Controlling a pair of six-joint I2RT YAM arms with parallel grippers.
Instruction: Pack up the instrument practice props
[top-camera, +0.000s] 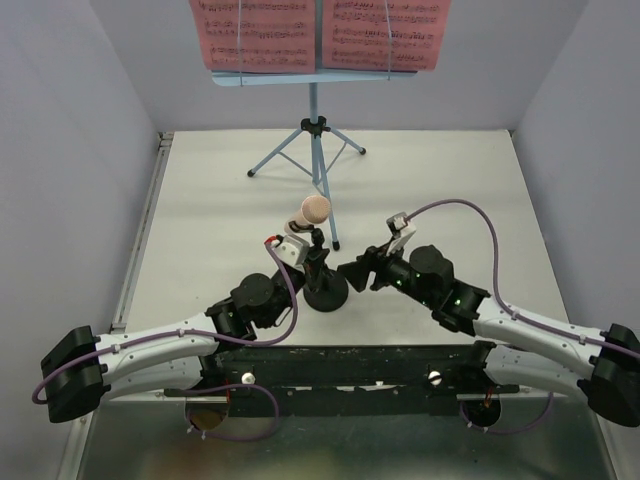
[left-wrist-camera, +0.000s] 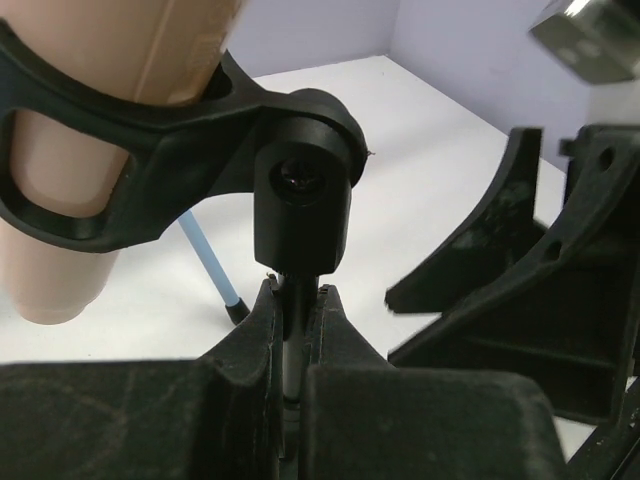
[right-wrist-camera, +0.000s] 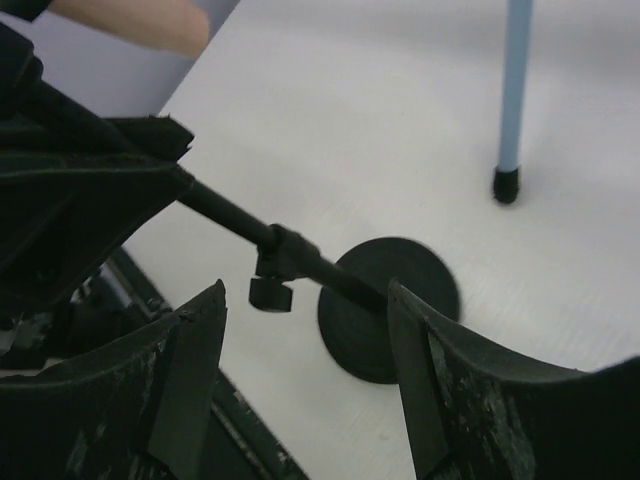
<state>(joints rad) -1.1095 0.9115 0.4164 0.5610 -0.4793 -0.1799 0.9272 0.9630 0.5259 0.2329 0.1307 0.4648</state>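
Observation:
The beige-pink toy microphone (top-camera: 315, 208) sits in the clip on top of the short black mic stand (top-camera: 325, 292), which stands on its round base at mid-table. My left gripper (top-camera: 303, 256) is shut on the stand's thin pole (left-wrist-camera: 292, 335), just under the clip joint, with the microphone (left-wrist-camera: 60, 230) above left. My right gripper (top-camera: 352, 272) is open just right of the stand. In the right wrist view its open gripper (right-wrist-camera: 305, 295) frames the pole and the round base (right-wrist-camera: 395, 300) without touching them. The light-blue music stand (top-camera: 315, 110) carries two pink sheet-music pages (top-camera: 255, 35) at the back.
Grey walls close in the table on three sides. The music stand's tripod legs (top-camera: 330, 215) spread behind the mic stand, and one blue leg tip (right-wrist-camera: 507, 180) rests near the round base. A black rail (top-camera: 340, 365) crosses the near edge.

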